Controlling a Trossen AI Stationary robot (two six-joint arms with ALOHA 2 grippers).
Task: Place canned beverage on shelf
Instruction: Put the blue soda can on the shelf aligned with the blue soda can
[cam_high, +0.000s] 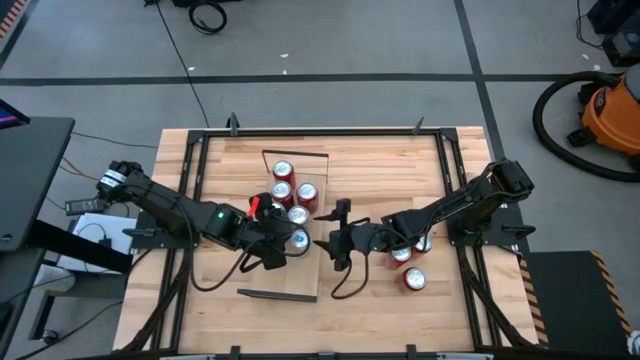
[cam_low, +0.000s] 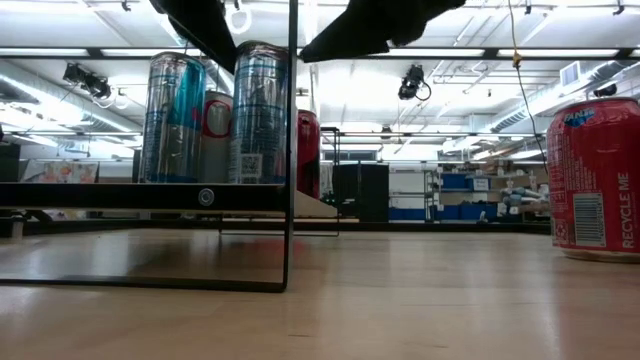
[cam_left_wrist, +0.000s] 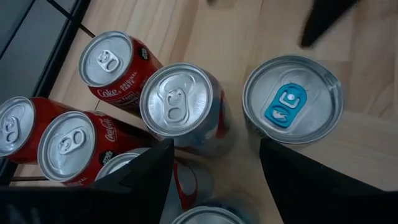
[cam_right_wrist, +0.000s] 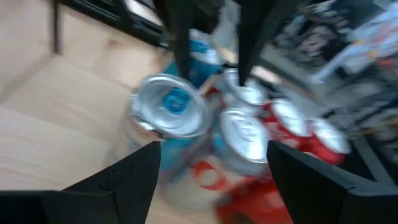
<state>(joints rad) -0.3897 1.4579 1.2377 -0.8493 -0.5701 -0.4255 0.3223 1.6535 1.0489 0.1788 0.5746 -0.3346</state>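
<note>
Shelf (cam_high: 300, 225): several cans stocked, blue-tab can (cam_left_wrist: 292, 99) just placed, my left gripper (cam_left_wrist: 214, 180) and right gripper (cam_right_wrist: 211, 180) spread open; three red cans (cam_high: 412, 262) remaining on table.

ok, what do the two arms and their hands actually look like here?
Both arms are dark, jointed, near-black links. The left arm carries a small green light and a red patch near its wrist; the left hand has flat, black, tapering fingers. The right arm looks alike, with a black cable looping below the right hand.
</note>
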